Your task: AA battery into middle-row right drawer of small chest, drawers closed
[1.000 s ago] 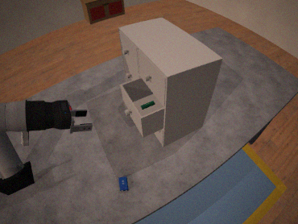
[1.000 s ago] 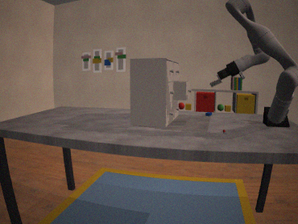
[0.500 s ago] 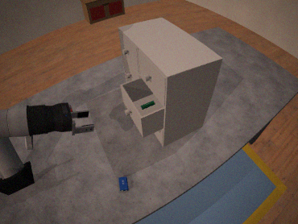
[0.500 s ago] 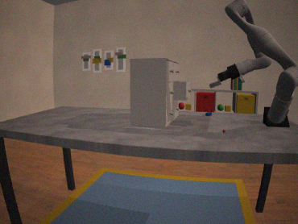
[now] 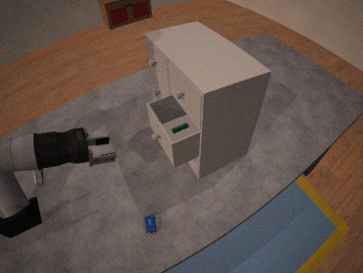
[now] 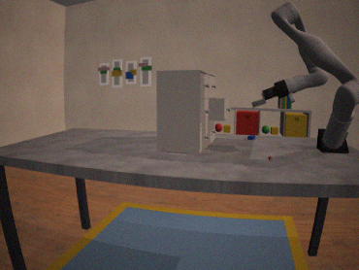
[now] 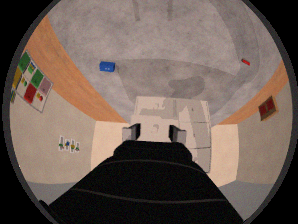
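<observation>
The white small chest stands on the grey table top. Its right drawer of the middle row is pulled out by roughly half its length. A green AA battery lies inside that drawer, near the chest's front. My gripper is open and empty. It hovers level with the drawer's front and a hand's width away from its knob, pointing at it. In the exterior view the gripper is to the right of the open drawer. In the wrist view the fingers frame the chest ahead. The other drawers look pushed in.
A small blue block lies on the table top in front of the chest; it also shows in the wrist view. A tiny red thing lies on the table. A shelf with coloured blocks stands beyond the table.
</observation>
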